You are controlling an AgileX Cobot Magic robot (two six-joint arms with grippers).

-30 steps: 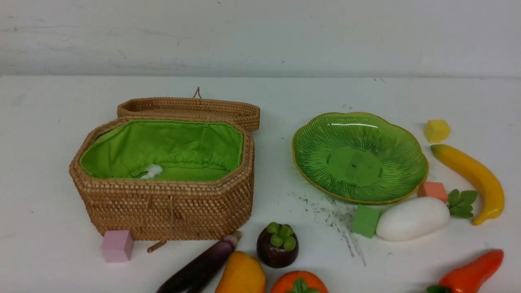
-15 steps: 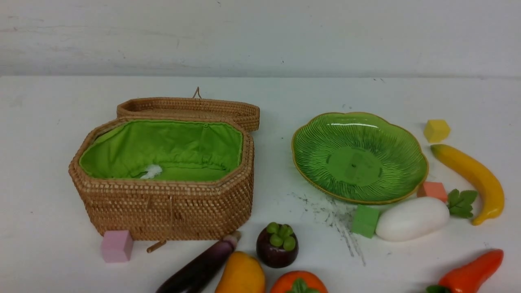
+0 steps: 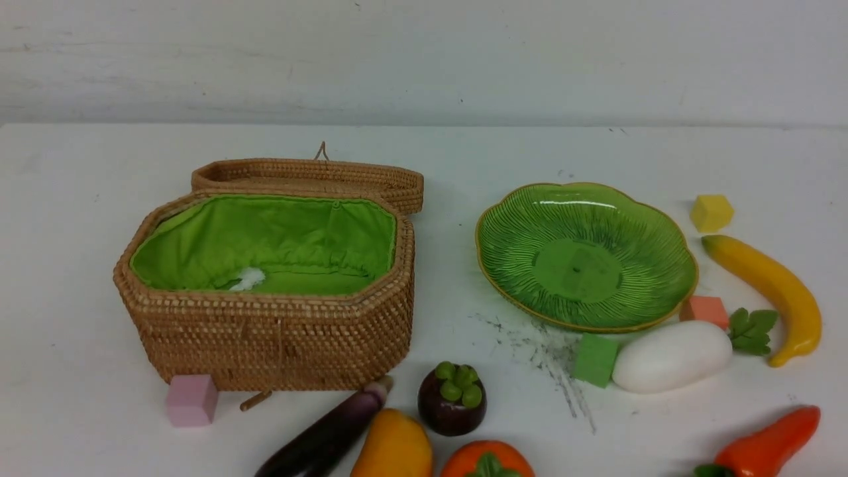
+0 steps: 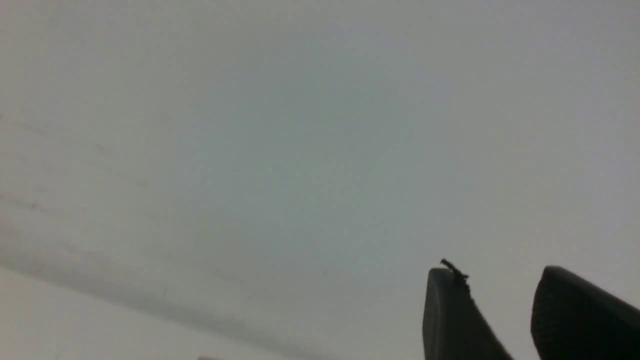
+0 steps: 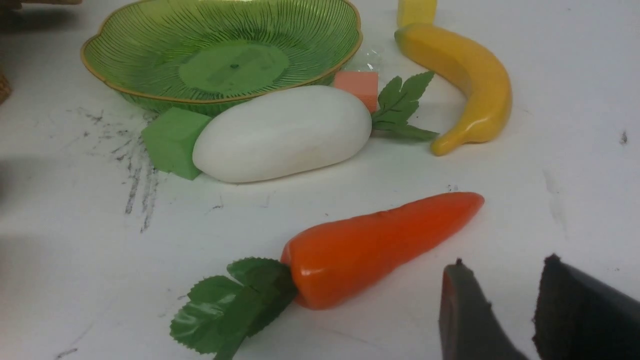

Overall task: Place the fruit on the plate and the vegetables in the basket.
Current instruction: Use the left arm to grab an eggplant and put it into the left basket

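Observation:
The wicker basket stands at the left, lid thrown back, its green lining bare. The green plate at the right is empty. Banana and white radish lie to the right of and in front of the plate. Along the near edge lie the eggplant, mango, mangosteen, persimmon and carrot. My right gripper hangs part open just beside the carrot, holding nothing. My left gripper is part open, raised high and facing the blank white wall. Neither arm shows in the front view.
Small cubes sit about: pink at the basket's front corner, green touching the radish, salmon beside the plate's rim, yellow beyond the banana. Dark scuff marks streak the table in front of the plate.

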